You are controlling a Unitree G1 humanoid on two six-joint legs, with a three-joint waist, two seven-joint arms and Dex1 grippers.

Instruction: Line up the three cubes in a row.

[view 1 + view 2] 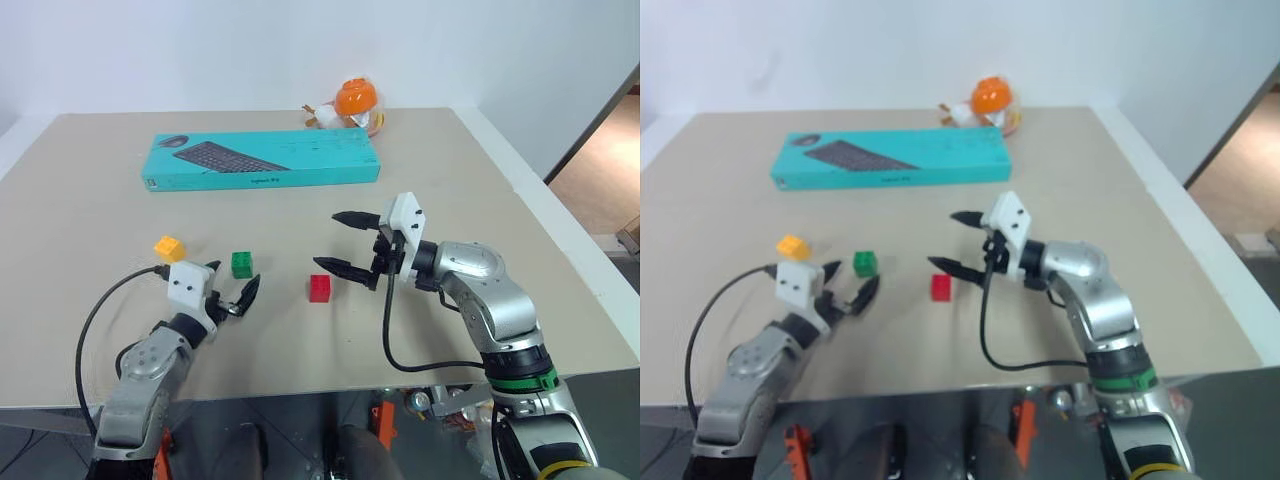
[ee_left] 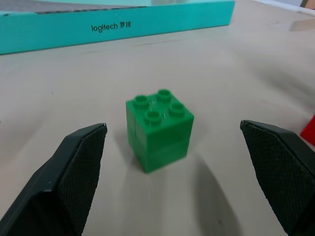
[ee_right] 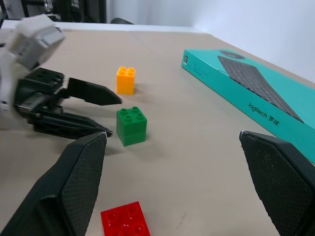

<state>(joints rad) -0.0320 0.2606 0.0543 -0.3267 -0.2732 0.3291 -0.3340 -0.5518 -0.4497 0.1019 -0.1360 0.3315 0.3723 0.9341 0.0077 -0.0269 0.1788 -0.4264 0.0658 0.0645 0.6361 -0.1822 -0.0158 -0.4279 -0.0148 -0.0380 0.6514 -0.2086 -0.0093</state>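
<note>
While both grippers stood wide open and empty, the small green studded plastic cube (image 2: 159,129) sat on the beige tabletop (image 1: 450,180) just ahead of the left gripper (image 1: 232,292), untouched. Yellow studded plastic cube (image 1: 169,247) lay to its left, red studded plastic cube (image 1: 319,288) to its right, near the right gripper (image 1: 340,241). Long teal keyboard box (image 1: 262,159) lay farther back.

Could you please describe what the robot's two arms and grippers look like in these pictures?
Both arms are silver-grey metal with rounded joint housings. The right arm has a green ring low on the forearm. Each ends in a white boxy block at the wrist and two tapered black fingers: left gripper, right gripper. The finger pads are finely textured. A black cable loops beside each arm.
</note>
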